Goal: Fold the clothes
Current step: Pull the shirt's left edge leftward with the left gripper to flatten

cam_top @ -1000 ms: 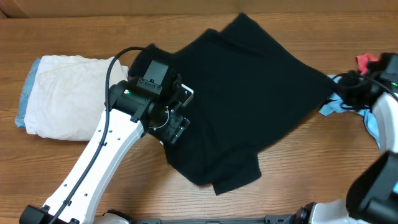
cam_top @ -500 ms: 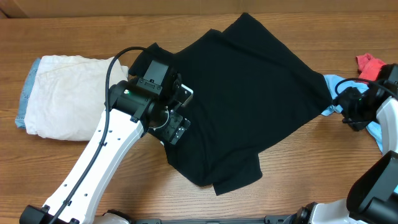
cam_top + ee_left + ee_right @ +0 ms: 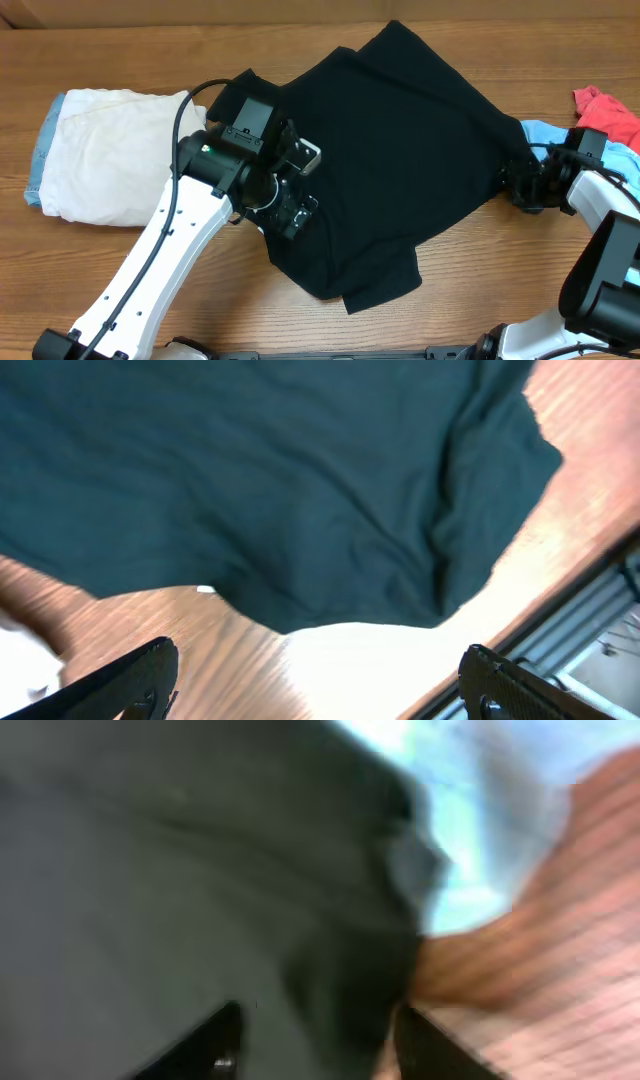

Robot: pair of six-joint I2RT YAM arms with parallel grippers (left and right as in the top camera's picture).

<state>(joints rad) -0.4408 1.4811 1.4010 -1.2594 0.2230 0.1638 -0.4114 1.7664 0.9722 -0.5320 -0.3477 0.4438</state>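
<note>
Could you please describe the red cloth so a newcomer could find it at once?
Start from the big black T-shirt spread across the middle of the wooden table. Past its right corner lies a light blue cloth, and just beyond that, at the right edge of the overhead view, is the red cloth. It is small, crumpled and the only red thing in view.

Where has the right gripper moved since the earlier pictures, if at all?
Yes. The right gripper moved left, away from the red cloth, to the black T-shirt's right edge.
</note>
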